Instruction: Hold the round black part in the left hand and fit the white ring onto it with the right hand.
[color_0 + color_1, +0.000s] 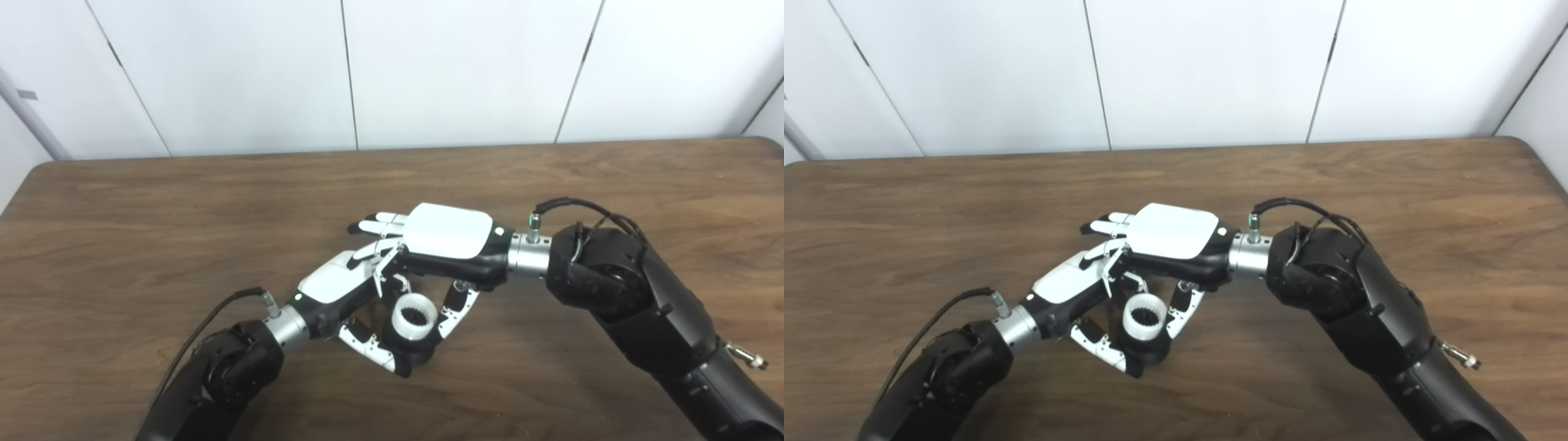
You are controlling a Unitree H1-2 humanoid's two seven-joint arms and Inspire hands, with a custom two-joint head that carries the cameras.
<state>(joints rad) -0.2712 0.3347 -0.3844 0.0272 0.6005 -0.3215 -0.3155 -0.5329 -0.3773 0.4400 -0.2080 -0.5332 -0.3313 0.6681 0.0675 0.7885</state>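
Above the middle of the table (184, 202), the left hand (334, 288) held the round part (416, 352) with the ring (414, 317) on top; the right hand (450, 242) lay just behind and over them.

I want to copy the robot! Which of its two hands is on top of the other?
The right hand, flat with its white back facing up, lies over the left hand, which sits lower, cradling the round black part under the white ring.

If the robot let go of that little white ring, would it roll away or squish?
The white ring looks like hard plastic with small ridges inside, so it probably would not squish. It is round, so on its edge it might roll along the table; flat, it would likely stay put. It looks small and hollow beside the right hand, so probably light.
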